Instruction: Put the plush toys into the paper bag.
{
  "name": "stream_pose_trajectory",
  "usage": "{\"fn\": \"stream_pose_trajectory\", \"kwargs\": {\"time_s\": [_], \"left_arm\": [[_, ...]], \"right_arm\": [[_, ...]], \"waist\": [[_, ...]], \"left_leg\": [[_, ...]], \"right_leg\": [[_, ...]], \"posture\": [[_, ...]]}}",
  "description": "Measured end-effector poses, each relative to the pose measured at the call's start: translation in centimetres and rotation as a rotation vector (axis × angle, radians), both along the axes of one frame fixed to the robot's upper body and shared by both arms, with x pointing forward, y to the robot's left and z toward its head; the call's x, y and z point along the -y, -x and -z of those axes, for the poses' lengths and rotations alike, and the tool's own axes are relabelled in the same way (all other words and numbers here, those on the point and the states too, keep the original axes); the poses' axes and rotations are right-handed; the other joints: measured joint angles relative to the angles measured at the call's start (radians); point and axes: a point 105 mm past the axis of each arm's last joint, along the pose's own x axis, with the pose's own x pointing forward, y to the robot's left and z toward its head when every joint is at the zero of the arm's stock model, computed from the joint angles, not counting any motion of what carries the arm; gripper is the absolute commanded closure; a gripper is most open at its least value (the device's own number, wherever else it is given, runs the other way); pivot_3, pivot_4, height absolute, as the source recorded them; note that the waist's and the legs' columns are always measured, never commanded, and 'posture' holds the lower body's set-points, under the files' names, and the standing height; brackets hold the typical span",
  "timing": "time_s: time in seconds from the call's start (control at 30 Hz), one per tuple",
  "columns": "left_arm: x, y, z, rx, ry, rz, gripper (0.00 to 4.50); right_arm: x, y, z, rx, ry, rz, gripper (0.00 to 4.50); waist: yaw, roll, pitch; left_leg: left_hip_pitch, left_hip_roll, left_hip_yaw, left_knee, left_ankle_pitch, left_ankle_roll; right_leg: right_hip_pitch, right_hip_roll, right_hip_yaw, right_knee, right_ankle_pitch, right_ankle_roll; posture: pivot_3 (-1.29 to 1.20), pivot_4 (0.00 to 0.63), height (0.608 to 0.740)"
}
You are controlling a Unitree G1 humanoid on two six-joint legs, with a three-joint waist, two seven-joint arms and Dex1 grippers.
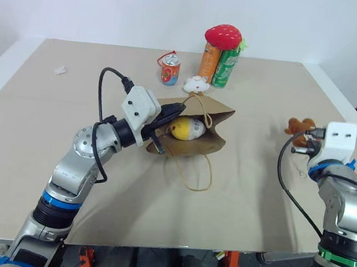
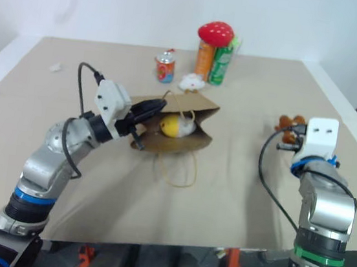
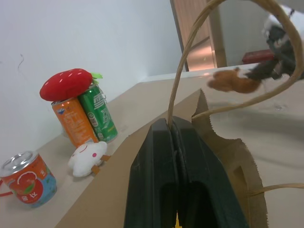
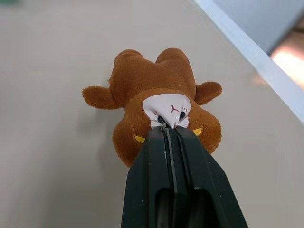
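Fingers (image 4: pixel 168 137) of your right arm pinch the fuzzy brown plush monkey (image 4: pixel 156 95) by its pale face, above the tabletop (image 1: pixel 255 201). Your left fingers (image 3: pixel 175 142) clamp the kraft paper bag's handle; the smooth egg-shaped toy (image 1: pixel 187 129) lies inside.

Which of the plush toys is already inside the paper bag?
The yellow and white egg-shaped toy: it lies in the paper bag. The brown toy is pinched in the right gripper, the white toy and strawberry outside.
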Motion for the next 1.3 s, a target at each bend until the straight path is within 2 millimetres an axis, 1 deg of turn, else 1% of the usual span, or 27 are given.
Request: {"fn": "stream_pose_trajectory", "kwargs": {"time_s": [0.03, 0.07, 0.1, 0.17, 0.2, 0.23, 0.3, 0.37, 0.4, 0.47, 0.53, 0.6, 0.7, 0.8, 0.87, 0.93, 0.97, 1.07, 1.17, 1.3], "left_arm": [[0.0, 0.0, 0.0, 0.002, -0.002, -0.002, 4.5], [0.1, 0.0, 0.0, 0.005, -0.004, 0.0, 4.5], [0.2, 0.0, 0.0, 0.006, -0.005, 0.003, 4.5], [0.2, 0.0, 0.0, 0.006, -0.005, 0.002, 4.5], [0.0, -0.1, 0.0, 0.006, -0.006, -0.005, 4.5], [0.0, -0.1, 0.0, 0.006, -0.006, -0.005, 4.5], [0.0, -0.1, 0.0, 0.008, -0.008, -0.005, 4.5], [0.0, -0.1, 0.0, 0.019, -0.014, -0.009, 4.5], [-0.1, -0.2, 0.0, 0.019, -0.015, -0.012, 4.5], [-0.1, -0.2, 0.1, 0.019, -0.017, -0.012, 4.5], [-0.1, -0.2, 0.2, 0.021, -0.025, -0.011, 4.5], [-0.1, -0.2, 0.2, 0.022, -0.028, -0.009, 4.5], [-0.1, -0.2, 0.2, 0.021, -0.032, -0.008, 4.5], [-0.1, -0.3, 0.3, 0.021, -0.035, -0.013, 4.5], [-0.1, -0.3, 0.2, 0.022, -0.032, -0.013, 4.5], [0.0, -0.3, 0.2, 0.023, -0.03, -0.013, 4.5], [0.0, -0.3, 0.2, 0.023, -0.028, -0.015, 4.5], [-0.1, -0.4, 0.1, 0.021, -0.021, -0.025, 4.5], [-0.3, -0.6, -0.2, 0.023, -0.013, -0.036, 4.5], [-0.4, -0.6, -0.2, 0.021, -0.015, -0.039, 4.5]], "right_arm": [[-0.7, -0.1, -0.2, -0.009, -0.008, -0.045, 4.47], [-2.4, -0.3, -1.2, -0.014, -0.01, -0.151, 4.47], [-4.4, 0.2, -3.2, -0.031, 0.025, -0.329, 4.47], [-4.9, 0.8, -3.9, -0.047, 0.049, -0.407, 4.47], [-5.7, 1.3, -5.0, -0.051, 0.062, -0.491, 4.47], [-6.0, 1.6, -5.2, -0.061, 0.064, -0.522, 4.47], [-7.2, 2.8, -5.5, -0.136, 0.039, -0.68, 4.47], [-8.7, 4.6, -6.7, -0.192, 0.028, -0.86, 4.47], [-9.1, 5.1, -6.8, -0.207, 0.021, -0.911, 4.47], [-9.5, 5.5, -6.8, -0.22, 0.013, -0.955, 4.47], [-10.7, 6.7, -6.8, -0.249, -0.01, -1.079, 4.47], [-11.6, 7.6, -6.7, -0.265, -0.034, -1.157, 4.47], [-12.4, 8.4, -6.5, -0.284, -0.061, -1.221, 4.47], [-14.1, 8.4, -5.9, -0.259, -0.1, -1.279, 4.47], [-15.4, 8.0, -5.0, -0.253, -0.109, -1.3, 4.47], [-15.8, 7.6, -4.4, -0.253, -0.099, -1.292, 4.47], [-16.3, 6.9, -4.2, -0.233, -0.079, -1.276, 4.47], [-16.9, 6.5, -3.8, -0.221, -0.06, -1.279, 4.47], [-17.5, 6.1, -2.9, -0.233, -0.03, -1.29, 4.47], [-17.1, 6.0, -2.9, -0.238, -0.028, -1.296, 4.47]], "waist": [[0.0, 0.0, 0.0], [0.0, 0.0, 0.0], [0.0, 0.0, 0.0], [0.002, 0.0, 0.0], [0.002, -0.001, 0.0], [0.002, -0.001, 0.0], [0.002, -0.001, 0.0], [0.002, -0.001, 0.0], [0.002, -0.001, 0.0], [0.002, -0.001, 0.0], [0.002, -0.001, 0.0], [0.002, -0.001, 0.0], [0.002, -0.001, 0.0], [0.002, -0.001, 0.001], [0.002, -0.001, 0.001], [0.002, -0.001, 0.001], [0.002, -0.001, 0.001], [0.002, -0.001, 0.001], [0.002, -0.001, 0.001], [0.002, -0.001, 0.001]], "left_leg": [[0.0, 0.0, 0.0, 0.0, 0.0, 0.0], [0.0, 0.0, 0.001, 0.0, 0.0, 0.0], [-0.001, 0.0, 0.001, 0.0, 0.0, 0.0], [-0.001, 0.0, 0.0, 0.0, 0.0, 0.0], [-0.001, 0.0, -0.001, 0.0, -0.001, 0.0], [-0.001, 0.001, -0.001, 0.0, -0.001, 0.0], [-0.001, 0.001, 0.001, 0.0, -0.001, 0.0], [-0.001, 0.001, 0.002, 0.0, -0.003, -0.001], [-0.001, 0.002, 0.002, 0.0, -0.003, -0.001], [-0.001, 0.002, 0.003, 0.0, -0.003, -0.001], [-0.001, 0.002, 0.003, 0.0, -0.003, -0.001], [-0.001, 0.003, 0.004, 0.0, -0.003, -0.001], [-0.001, 0.003, 0.004, 0.0, -0.003, -0.001], [-0.001, 0.006, 0.005, 0.0, -0.004, -0.002], [-0.001, 0.007, 0.006, 0.0, -0.004, -0.002], [-0.002, 0.008, 0.007, 0.0, -0.003, -0.002], [-0.002, 0.008, 0.008, 0.0, -0.003, -0.002], [-0.002, 0.008, 0.008, 0.0, -0.003, -0.001], [-0.002, 0.008, 0.008, 0.0, -0.003, -0.001], [-0.002, 0.008, 0.008, 0.0, -0.003, -0.001]], "right_leg": [[0.0, 0.0, 0.0, 0.0, 0.0, 0.0], [-0.001, 0.0, 0.001, 0.0, 0.0, 0.0], [-0.001, -0.001, 0.001, 0.0, 0.0, 0.0], [0.0, -0.001, 0.0, -0.001, -0.001, 0.0], [0.001, -0.001, -0.002, -0.001, -0.001, 0.0], [0.001, -0.001, -0.002, -0.002, -0.001, 0.0], [0.001, -0.002, -0.002, -0.003, -0.001, 0.0], [0.0, -0.003, -0.002, -0.003, -0.001, 0.0], [0.0, -0.003, -0.003, -0.003, -0.001, 0.0], [0.0, -0.003, -0.002, -0.004, -0.001, 0.0], [0.0, -0.003, -0.002, -0.004, -0.001, -0.001], [0.0, -0.003, -0.002, -0.004, -0.001, -0.001], [0.0, -0.004, -0.002, -0.004, -0.001, -0.001], [0.0, -0.004, -0.003, -0.005, 0.0, -0.002], [-0.001, -0.003, -0.003, -0.005, 0.0, -0.002], [-0.001, -0.003, -0.003, -0.005, 0.0, -0.003], [-0.001, -0.003, -0.003, -0.005, 0.0, -0.003], [-0.001, -0.002, -0.003, -0.006, 0.001, -0.003], [-0.001, -0.001, -0.003, -0.007, 0.001, -0.002], [0.0, -0.001, -0.003, -0.007, 0.001, -0.002]], "posture": [[0.0, 0.15, 0.74], [0.0, 0.15, 0.74], [0.0, 0.15, 0.74], [0.0, 0.15, 0.74], [0.0, 0.15, 0.74], [0.0, 0.15, 0.74], [0.0, 0.15, 0.74], [0.0, 0.15, 0.74], [0.0, 0.15, 0.74], [0.0, 0.15, 0.74], [0.0, 0.15, 0.74], [0.0, 0.15, 0.74], [0.0, 0.15, 0.74], [0.0, 0.15, 0.74], [0.0, 0.15, 0.74], [0.0, 0.15, 0.74], [0.0, 0.15, 0.74], [0.0, 0.15, 0.74], [0.0, 0.15, 0.74], [0.0, 0.15, 0.74]]}}
